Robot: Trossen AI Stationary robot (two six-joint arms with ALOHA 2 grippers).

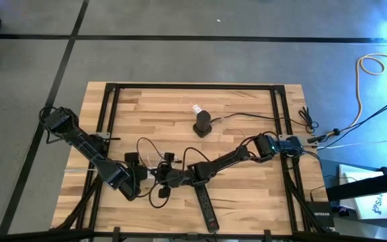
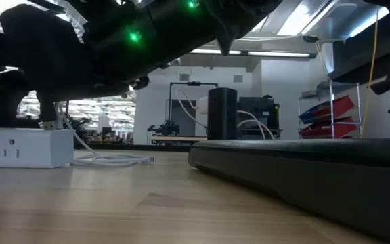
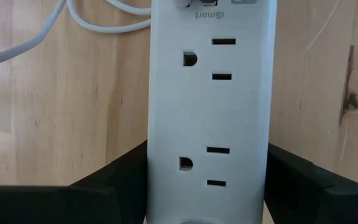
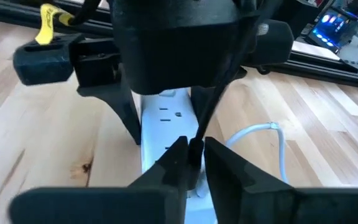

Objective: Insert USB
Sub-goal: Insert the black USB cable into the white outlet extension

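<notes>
A white power strip (image 3: 209, 106) lies flat on the wooden table, with its USB ports (image 3: 210, 5) at one end and a white cable (image 2: 114, 160) trailing away. My left gripper (image 3: 207, 171) is shut on the strip, left of centre in the high view (image 1: 142, 176). My right gripper (image 4: 194, 155) faces it (image 1: 168, 176), shut on the white cable's USB plug (image 4: 195, 148) at the strip's USB end (image 4: 166, 115). The plug's tip is hidden by the fingers. My left gripper clamps the power strip across its width, one finger (image 3: 129, 177) on each long side (image 3: 154, 149), at the outlet end away from the USB ports. The fingers come down at a slant from the table's left. The strip rests flat on the table. My right gripper pinches the white cable's USB plug (image 4: 195, 144) between its two fingers, coming from the table's right at a downward slant. The plug's white cable (image 4: 219, 87) runs away from the fingers. Whether the plug touches the strip, I cannot tell.
A long black power strip (image 1: 207, 205) lies near the table's near edge, just right of my grippers, and fills the low view's foreground (image 2: 303, 169). A black upright block with a white plug (image 1: 202, 124) stands toward the far edge. Black cables (image 1: 150, 151) loop around the grippers.
</notes>
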